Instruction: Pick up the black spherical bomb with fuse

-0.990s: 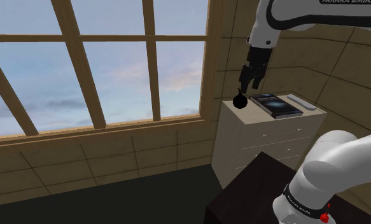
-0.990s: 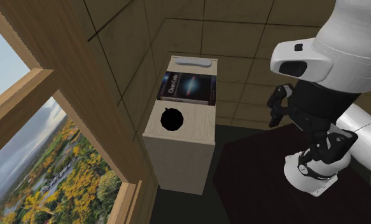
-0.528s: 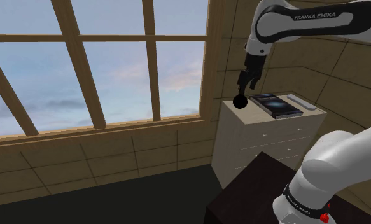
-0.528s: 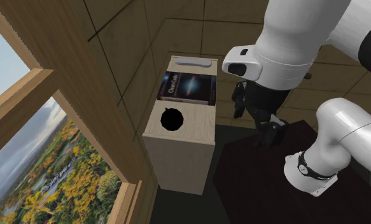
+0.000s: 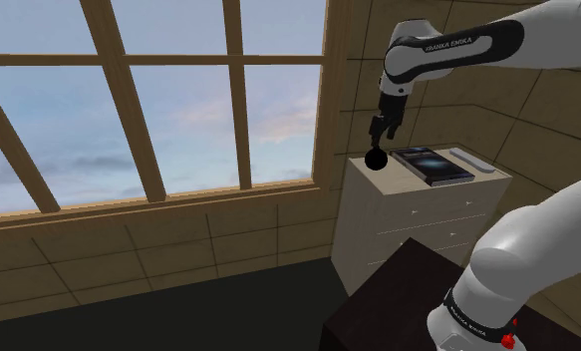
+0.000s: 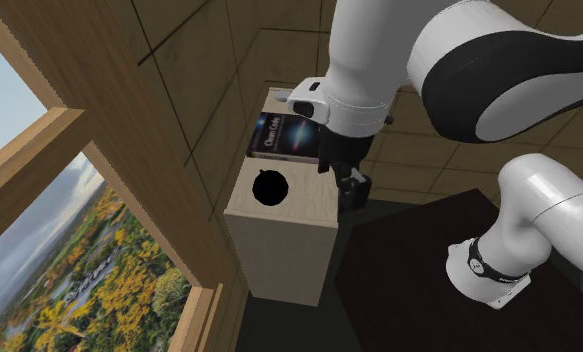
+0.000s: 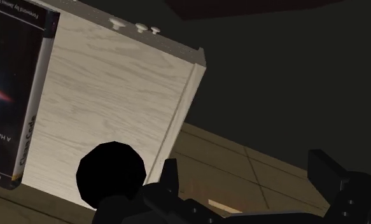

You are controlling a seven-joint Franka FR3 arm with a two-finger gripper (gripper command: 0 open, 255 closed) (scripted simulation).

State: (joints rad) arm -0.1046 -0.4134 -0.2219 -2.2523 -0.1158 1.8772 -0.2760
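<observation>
We see the black round bomb point(image 5: 375, 160) on top of the dresser point(image 5: 408, 219), at the window end, just beside a book point(image 5: 433, 165). Our hand point(image 7: 246, 168) is open and holds nothing. The bomb looks hard and smooth, so it may roll. We should squeeze its middle.

Domestic room, a corner of a house. Walls point(image 5: 129, 254) are clad in tan wooden panels. A large window point(image 5: 129, 110) with a wooden grid frame is set into one wall; sky is seen through it, and trees point(image 6: 99, 265) below. A pale wood-grain chest of drawers point(image 5: 418, 214) is placed in the corner, a book point(image 5: 434, 165) laid flat on top. The floor point(image 5: 178, 319) is dark.
</observation>
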